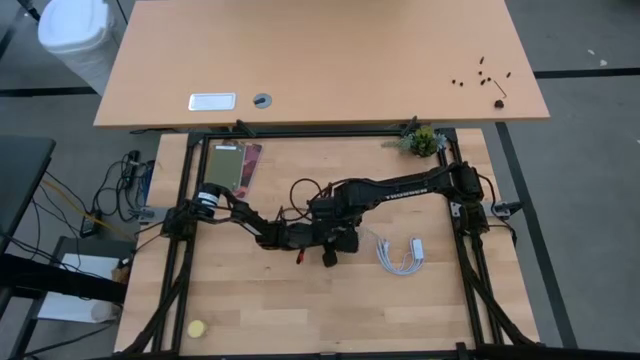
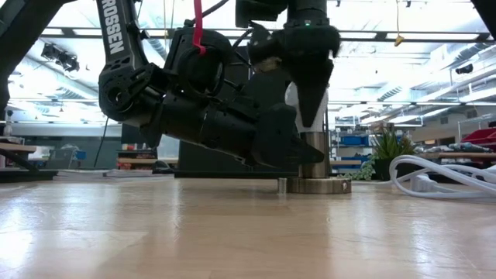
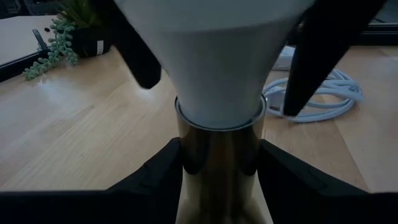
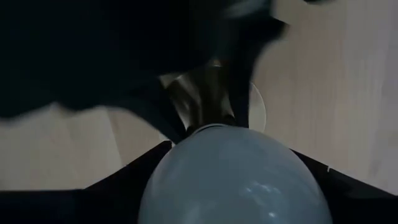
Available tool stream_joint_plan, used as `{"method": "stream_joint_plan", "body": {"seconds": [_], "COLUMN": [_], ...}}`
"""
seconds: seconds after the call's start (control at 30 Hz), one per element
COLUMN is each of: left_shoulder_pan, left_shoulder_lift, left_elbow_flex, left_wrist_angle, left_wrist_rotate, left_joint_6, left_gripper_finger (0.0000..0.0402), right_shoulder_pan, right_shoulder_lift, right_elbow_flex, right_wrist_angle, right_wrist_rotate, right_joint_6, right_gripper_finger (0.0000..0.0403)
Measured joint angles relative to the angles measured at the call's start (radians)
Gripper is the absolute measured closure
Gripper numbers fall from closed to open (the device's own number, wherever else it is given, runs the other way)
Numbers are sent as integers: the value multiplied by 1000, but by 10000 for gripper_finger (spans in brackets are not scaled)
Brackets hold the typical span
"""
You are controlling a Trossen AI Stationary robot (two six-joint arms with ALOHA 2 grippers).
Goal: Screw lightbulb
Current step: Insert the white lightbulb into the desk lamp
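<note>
even overhead light on the tabletop (image 1: 300,310), low view backlit by bright ceiling lights, arms silhouetted, wrist views blurred close up

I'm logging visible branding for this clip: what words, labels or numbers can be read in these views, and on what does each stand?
"ROSSEN": white letters on the dark arm link in the low view; the start of the word is cut off by the picture's edge.
White lettering along the right arm's forearm in the high view: too small to read.
White label plate on the far desk: no text can be made out.
Lightbulb and metal socket: no markings visible.
</note>
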Motion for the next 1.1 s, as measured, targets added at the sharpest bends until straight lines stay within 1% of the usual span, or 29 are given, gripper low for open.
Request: {"method": "stream_joint_plan", "body": {"seconds": [0.07,0.17,0.23,0.3,0.4,0.5,0.6,0.77,0.97,1.1], "left_shoulder_pan": [0,0,0,0,0,-1,0,0,0,0], "left_shoulder_lift": [0,0,0,0,0,0,0,0,0,0], "left_elbow_flex": [0,0,0,1,1,1,1,1,1,1], "left_wrist_angle": [0,0,-1,-1,0,0,0,0,-1,-1], "left_wrist_rotate": [0,1,1,3,5,7,6,1,0,-1], "left_joint_6": [-1,-2,1,1,1,1,0,-1,0,0], "left_gripper_finger": [215,215,215,215,215,215,215,215,215,215], "right_shoulder_pan": [0,-1,-4,-6,-6,-16,-30,-40,-39,-31], "right_shoulder_lift": [0,0,-1,-1,-1,-1,-1,-1,-1,-1], "right_elbow_flex": [0,0,0,0,1,2,2,2,2,2], "right_wrist_angle": [-1,-7,0,-1,-4,-12,-23,-45,-48,-49], "right_wrist_rotate": [2,3,-2,-12,-32,-79,-111,-121,-120,-113], "right_joint_6": [158,418,559,627,625,565,458,183,-204,-379], "right_gripper_finger": [141,127,119,114,113,113,110,108,107,106]}}
